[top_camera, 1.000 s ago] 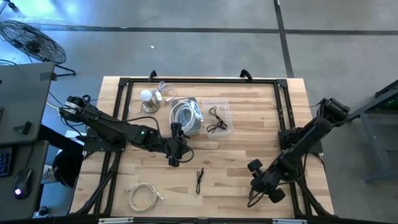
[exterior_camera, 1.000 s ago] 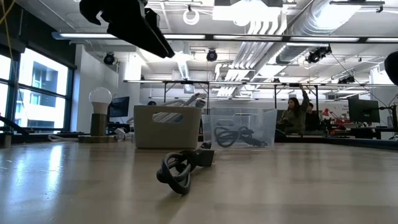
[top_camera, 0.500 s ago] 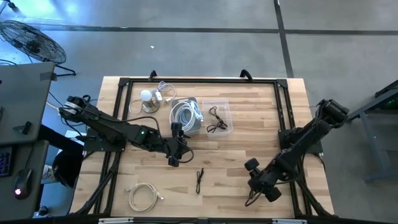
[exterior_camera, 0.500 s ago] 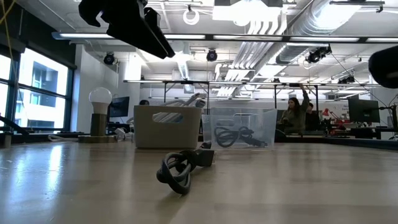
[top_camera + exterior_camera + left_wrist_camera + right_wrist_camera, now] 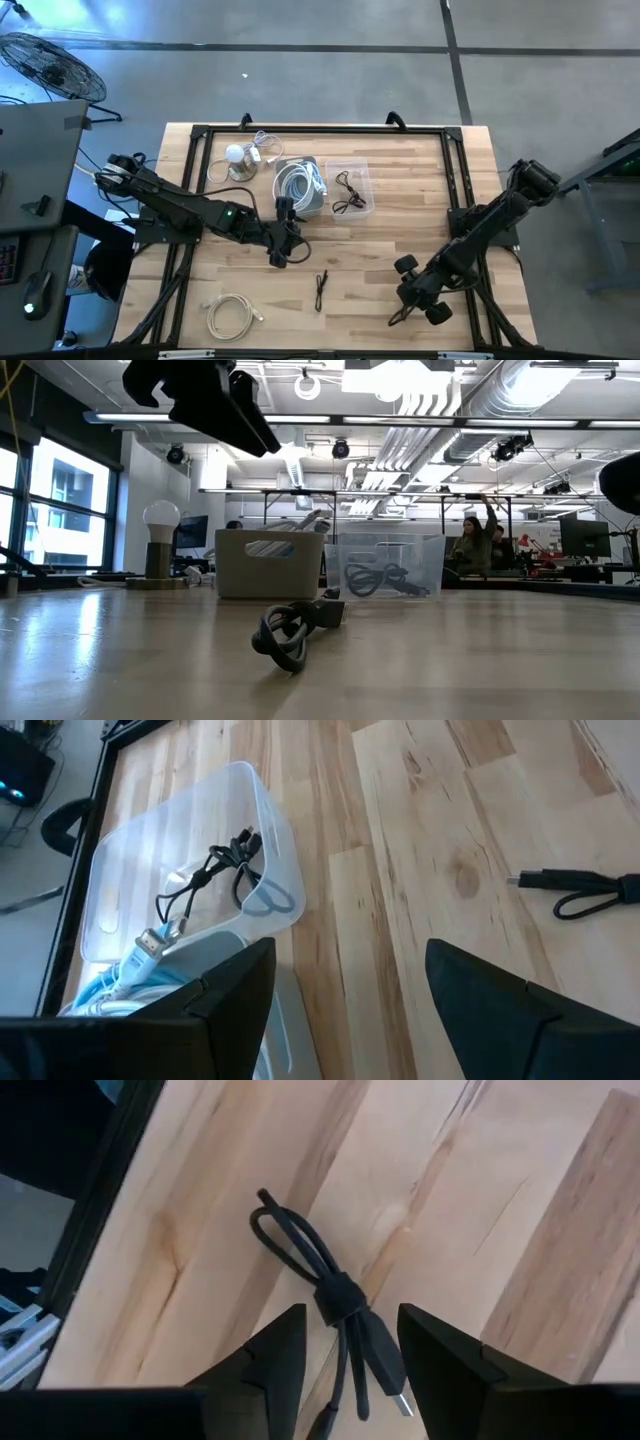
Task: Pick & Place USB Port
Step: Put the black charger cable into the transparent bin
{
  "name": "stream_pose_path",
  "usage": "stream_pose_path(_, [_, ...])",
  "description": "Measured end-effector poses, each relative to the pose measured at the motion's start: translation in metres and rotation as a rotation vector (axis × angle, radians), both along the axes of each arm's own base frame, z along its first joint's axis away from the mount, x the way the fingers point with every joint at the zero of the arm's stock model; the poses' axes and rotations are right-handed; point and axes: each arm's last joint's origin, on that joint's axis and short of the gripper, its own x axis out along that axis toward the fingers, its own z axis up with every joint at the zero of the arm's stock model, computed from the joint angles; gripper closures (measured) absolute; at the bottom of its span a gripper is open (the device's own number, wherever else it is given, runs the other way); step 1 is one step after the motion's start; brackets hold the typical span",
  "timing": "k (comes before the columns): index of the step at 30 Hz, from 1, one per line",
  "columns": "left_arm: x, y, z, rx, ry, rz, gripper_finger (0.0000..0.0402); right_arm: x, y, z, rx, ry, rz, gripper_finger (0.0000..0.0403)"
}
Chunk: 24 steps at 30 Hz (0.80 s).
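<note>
A short black USB cable (image 5: 320,289) lies flat on the wood table near the middle; the low view shows it (image 5: 296,631) in the foreground. A second bundled black cable (image 5: 338,1294) lies on the table directly beneath my right gripper (image 5: 352,1330), whose open fingers stand either side of it without touching. In the high view that gripper (image 5: 408,298) is near the table's near right part. My left gripper (image 5: 281,254) hovers open in front of the bins; its wrist view (image 5: 350,960) looks over them.
A grey bin (image 5: 300,186) holds coiled white cable, and a clear bin (image 5: 351,188) beside it holds a black cable. A bulb lamp (image 5: 236,160) stands far left. A white cable coil (image 5: 231,316) lies near the near edge. A black frame rims the table.
My right gripper has shifted a little toward the table's left edge, staying open. The left arm and both cables have kept still.
</note>
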Motion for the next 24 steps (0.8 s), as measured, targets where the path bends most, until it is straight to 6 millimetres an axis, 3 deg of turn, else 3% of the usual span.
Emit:
stream_pose_path(8, [0.000, 0.000, 0.000, 0.014, 0.004, -0.012, 0.0149, 0.004, 0.004, -0.023, -0.053, 0.060, -0.001, 0.0262])
stream_pose_path(10, [0.000, 0.000, 0.000, 0.025, 0.007, -0.021, 0.0149, 0.005, 0.004, -0.025, -0.071, 0.054, -0.009, 0.0291])
stream_pose_path(13, [0.000, 0.000, 0.000, 0.031, 0.009, -0.026, 0.0149, 0.006, 0.002, -0.025, -0.095, 0.033, -0.007, 0.0371])
stream_pose_path(24, [0.000, 0.000, 0.000, 0.050, 0.014, -0.042, 0.0149, 0.015, -0.006, -0.015, -0.205, -0.138, -0.072, 0.0374])
